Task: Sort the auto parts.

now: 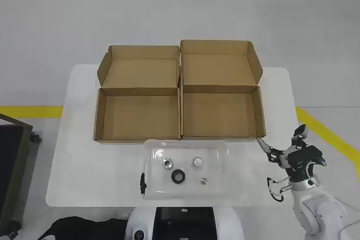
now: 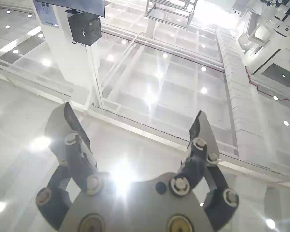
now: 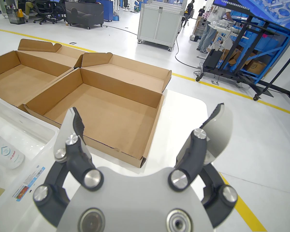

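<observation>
I see the white table (image 1: 78, 180) from above. Two brown cardboard boxes lie on its far half, side by side and touching. These are the left box (image 1: 138, 117) and the right box (image 1: 219, 114). Both have their lids folded open toward the far side.

In front of the boxes, at the near edge of the table, stands a clear bin (image 1: 150, 150). Its far wall is just beside the front walls of both boxes.

The right gripper (image 1: 281, 137) hangs over the right side of the table, near the front right corner of the right box and to the right of the bin. In its own wrist view, the right gripper (image 3: 147, 109) has its two fingers spread wide, and nothing is between them.

The left gripper (image 2: 133, 109) points up toward the room's ceiling. Its fingers are also spread wide, and it holds nothing.

The auto parts all lie inside the bin, apart from each other:
- a black ring (image 1: 179, 177) near the middle
- a silver piece (image 1: 167, 164) just behind the ring
- a white piece (image 1: 198, 161) to the right
- a small metal piece (image 1: 204, 180) at the near right
</observation>
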Tool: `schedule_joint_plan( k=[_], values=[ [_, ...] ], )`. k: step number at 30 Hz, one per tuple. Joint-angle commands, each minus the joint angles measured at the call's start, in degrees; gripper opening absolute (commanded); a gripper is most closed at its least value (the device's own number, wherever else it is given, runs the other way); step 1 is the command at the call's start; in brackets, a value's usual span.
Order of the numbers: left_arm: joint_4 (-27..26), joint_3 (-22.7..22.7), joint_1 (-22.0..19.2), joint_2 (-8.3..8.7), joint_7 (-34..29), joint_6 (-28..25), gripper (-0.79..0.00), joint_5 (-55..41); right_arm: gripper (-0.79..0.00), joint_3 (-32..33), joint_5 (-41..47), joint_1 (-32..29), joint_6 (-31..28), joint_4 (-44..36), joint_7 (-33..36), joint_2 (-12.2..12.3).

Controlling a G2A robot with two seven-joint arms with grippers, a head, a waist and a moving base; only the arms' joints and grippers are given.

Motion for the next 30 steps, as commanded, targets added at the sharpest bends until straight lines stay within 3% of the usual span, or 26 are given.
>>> schedule_joint_plan(
  k=[1,18,30],
  values=[
    [0.00,0.00,0.00,0.00,0.00,0.00,0.000,0.00,-0.001,0.00,0.00,0.00,0.00,0.00,0.00,0.00],
    [0.00,0.00,0.00,0.00,0.00,0.00,0.000,0.00,0.000,-0.13,0.05,0.04,-0.08,-0.01,0.13,0.00],
    [0.00,0.00,0.00,0.00,0.00,0.00,0.000,0.00,0.000,-7.12,-6.74,1.67,-10.09,-3.80,4.54,0.84]
  ],
)
